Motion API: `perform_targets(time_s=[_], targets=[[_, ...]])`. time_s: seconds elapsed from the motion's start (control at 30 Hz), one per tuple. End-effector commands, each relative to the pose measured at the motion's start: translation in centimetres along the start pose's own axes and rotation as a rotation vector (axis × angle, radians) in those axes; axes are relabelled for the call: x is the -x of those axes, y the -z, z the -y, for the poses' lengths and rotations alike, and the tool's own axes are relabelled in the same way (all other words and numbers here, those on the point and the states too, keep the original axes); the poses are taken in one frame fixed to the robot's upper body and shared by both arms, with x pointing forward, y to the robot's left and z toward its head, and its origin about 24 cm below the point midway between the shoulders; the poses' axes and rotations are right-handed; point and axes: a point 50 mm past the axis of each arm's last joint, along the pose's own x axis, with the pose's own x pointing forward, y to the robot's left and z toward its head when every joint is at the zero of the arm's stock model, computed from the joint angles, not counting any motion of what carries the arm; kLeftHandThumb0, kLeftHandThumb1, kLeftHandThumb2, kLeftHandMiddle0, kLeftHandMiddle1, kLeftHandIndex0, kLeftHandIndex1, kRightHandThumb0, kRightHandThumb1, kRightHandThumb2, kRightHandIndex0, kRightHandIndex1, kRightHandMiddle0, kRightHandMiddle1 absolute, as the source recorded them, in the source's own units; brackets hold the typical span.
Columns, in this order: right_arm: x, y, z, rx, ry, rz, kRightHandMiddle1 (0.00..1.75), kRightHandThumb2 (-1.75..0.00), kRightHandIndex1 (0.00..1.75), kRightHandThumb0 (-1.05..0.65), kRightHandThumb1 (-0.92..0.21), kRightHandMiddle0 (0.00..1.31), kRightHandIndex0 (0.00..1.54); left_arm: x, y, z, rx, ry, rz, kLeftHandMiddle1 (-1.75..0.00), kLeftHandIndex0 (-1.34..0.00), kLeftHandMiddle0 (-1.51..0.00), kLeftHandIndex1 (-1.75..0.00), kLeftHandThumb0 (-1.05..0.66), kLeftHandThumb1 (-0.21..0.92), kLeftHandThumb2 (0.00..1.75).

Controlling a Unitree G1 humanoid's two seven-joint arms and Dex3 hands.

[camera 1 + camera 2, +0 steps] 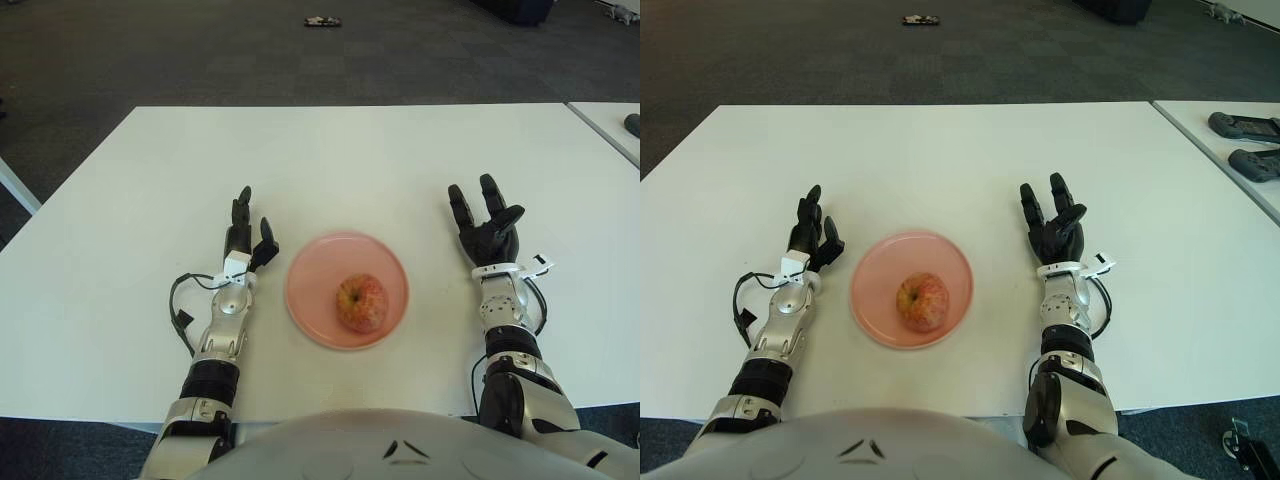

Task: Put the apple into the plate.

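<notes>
The left hand (pixel 245 235) hovered at about nine o'clock from the pink plate (pixel 312 262), just beside its rim, with its fingers stretched forward and holding nothing; it did not touch the white table (pixel 330 160). A black cable (pixel 183 300) looped out from its wrist.

The plate sat near the table's front edge, between the two hands. The apple (pixel 361 303), red with a yellowish patch around the stem hollow, rested inside the plate, slightly toward five o'clock of its centre and clear of the rim.

The right hand (pixel 485 225) stood at about three o'clock from the plate, farther off than the left, its three fingers spread and pointing upward, empty.

Judged from this, the task looked finished: the apple was already in the plate and neither hand was on it. Nothing seemed left except perhaps drawing the arms back.

Some parts stayed unclear. The robot's torso cut off the lower arms and the table's near edge. A small dark object (pixel 323 21) on the floor at twelve o'clock was too small to identify. On a second table at the far right, two dark devices (pixel 1245 126) were only partly in view.
</notes>
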Motion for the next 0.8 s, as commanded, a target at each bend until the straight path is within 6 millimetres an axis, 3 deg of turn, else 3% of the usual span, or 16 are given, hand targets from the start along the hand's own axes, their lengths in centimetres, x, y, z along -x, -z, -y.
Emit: perform_targets(time_s=[0.0,0.37,0.77], targets=[[1.5,0.3,0.2,0.121,0.072,0.027,0.44,-0.95,0.03,-0.91,-0.92,0.00,0.14,0.7,1.4,-0.2,-0.009,0.008,-0.071,-0.01,0.00,-0.14,-0.36,-0.82,0.92,0.98],[2.8,-0.1,0.3,0.517,0.097,0.068,0.63,-0.96,0.05,-0.92,-0.92,0.00,0.22,0.7,1.5,-0.2,-0.006,0.007,-0.082,0.00,0.00,-0.13,-0.36,-0.83,0.92,0.98],[3.5,-0.1,-0.3,0.807,0.067,0.113,0.41,-0.95,0.00,-0.82,-0.92,0.00,0.16,0.6,1.4,-0.1,-0.003,0.013,-0.073,0.00,0.00,-0.13,-0.37,-0.82,0.92,0.98]])
